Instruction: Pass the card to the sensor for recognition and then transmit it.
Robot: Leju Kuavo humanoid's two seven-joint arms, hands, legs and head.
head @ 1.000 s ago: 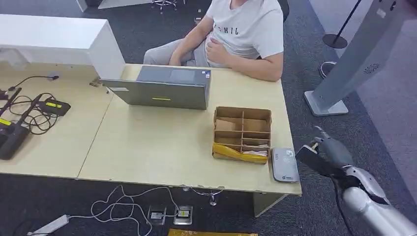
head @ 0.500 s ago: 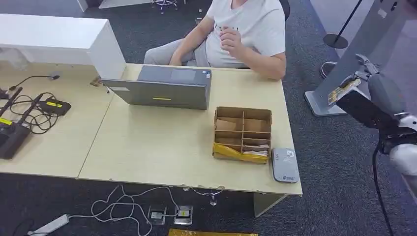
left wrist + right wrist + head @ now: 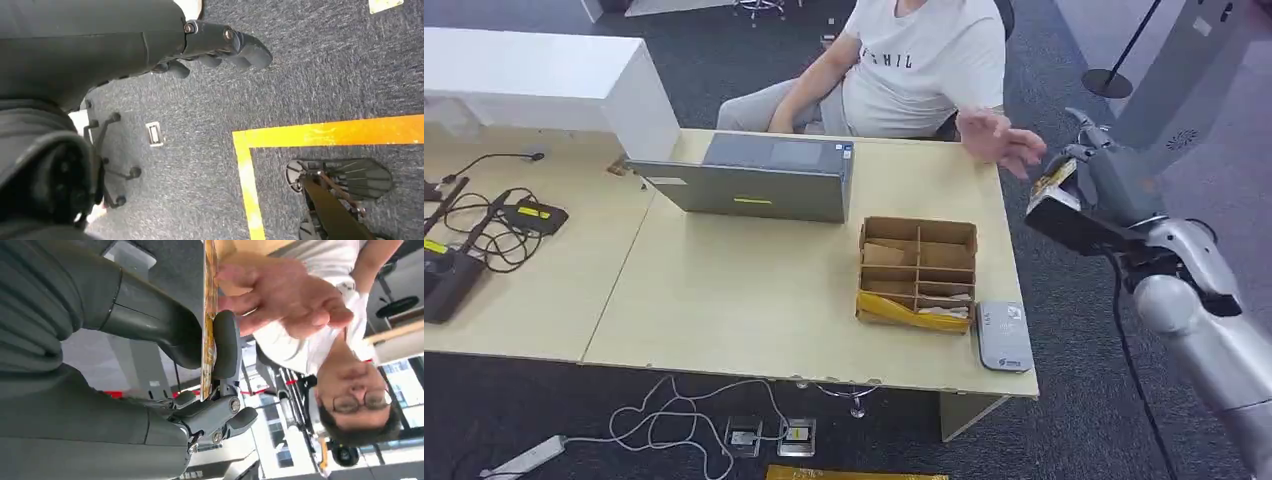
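The right hand (image 3: 1096, 185) is pinching one yellow card (image 3: 1054, 180) between its thumb and a finger, up in the air just past the far right corner of the table (image 3: 754, 290). One person (image 3: 924, 60) is sitting behind the table, and one of the person's hands (image 3: 1002, 140) is reaching out open, right beside the card. On the table are lying one grey sensor (image 3: 1003, 335), one cardboard box (image 3: 917, 272) just beside it, and one laptop (image 3: 754, 180). The left hand (image 3: 220, 47) is hanging over the floor, holding nothing, its fingers curled in.
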